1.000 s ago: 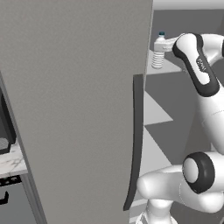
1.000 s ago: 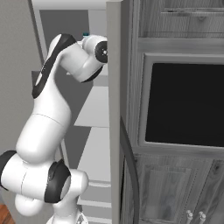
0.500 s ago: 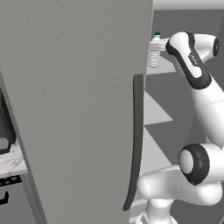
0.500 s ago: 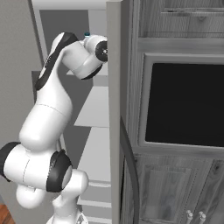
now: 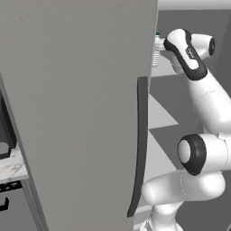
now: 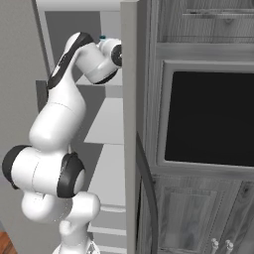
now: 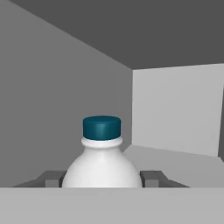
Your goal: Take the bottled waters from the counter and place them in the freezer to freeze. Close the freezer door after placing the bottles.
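Note:
A bottled water [image 7: 102,168] with a dark teal cap stands upright between my fingertips [image 7: 52,177], and my gripper [image 7: 103,178] is shut on it. From the left base view the ribbed bottle [image 5: 156,53] peeks past the edge of the freezer door [image 5: 76,113], held high inside the freezer [image 5: 161,113] over its top shelf. In the right base view its cap [image 6: 102,37] shows just above my hand [image 6: 111,49]. A strip of the counter [image 5: 11,166] lies at the far left. I cannot tell whether the bottle touches the shelf.
The open freezer door carries a long dark bar handle [image 5: 140,144] close to my arm. White-grey shelves [image 6: 106,119] run below my hand. To the right stand the fridge's other grey panel [image 6: 130,124] and a black-windowed wall oven [image 6: 208,119] in grey wood cabinets.
My arm has reached further into the freezer, carrying the bottle deeper, so the door edge now hides part of it. The grip is unchanged.

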